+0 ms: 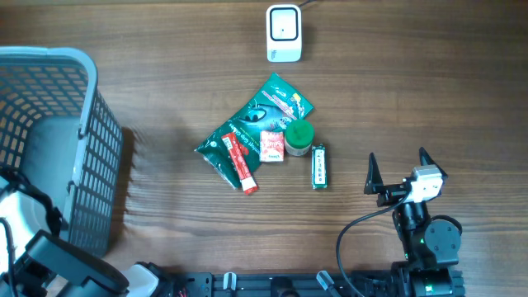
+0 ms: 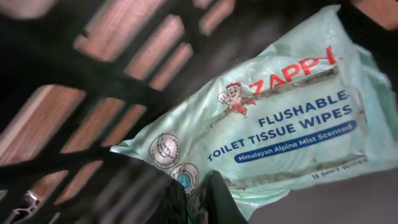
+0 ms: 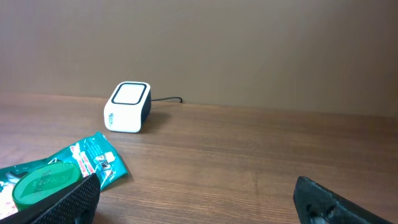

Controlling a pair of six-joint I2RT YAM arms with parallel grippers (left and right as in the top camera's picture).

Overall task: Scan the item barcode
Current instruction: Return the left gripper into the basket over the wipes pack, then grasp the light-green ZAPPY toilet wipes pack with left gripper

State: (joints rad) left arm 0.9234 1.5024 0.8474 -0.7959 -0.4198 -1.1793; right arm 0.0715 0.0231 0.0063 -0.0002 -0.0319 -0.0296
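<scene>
While the left hand (image 2: 198, 202), down in the basket (image 1: 103, 165) at the near left, is pinched shut on the near edge of the wipes (image 2: 292, 124), nothing has reached the scanner, so the task looks to be only at its pick-up stage. The wipes lie inside the basket against its mesh with the printed front toward the wrist camera. No barcode shows on that face. From overhead the pack is hidden by the arm and the basket wall, and I cannot tell whether anything else is in there. At the near right the right hand (image 1: 398, 165) hovers over bare table (image 1: 165, 49) with its jaws wide and nothing between them. Farther in, at the middle, a loose pile lies on the table outside any container: a red tube (image 1: 241, 162), a slim green pack (image 1: 318, 165), a red box (image 1: 272, 146), a green-lidded jar (image 1: 299, 136) and a green pouch (image 1: 276, 103), touching or overlapping. At the far middle the white scanner (image 1: 283, 33) stands alone, well apart from the basket. What is left, I judge: lift the wipes out, carry them to the far middle, find the barcode side and turn it to the scanner.
</scene>
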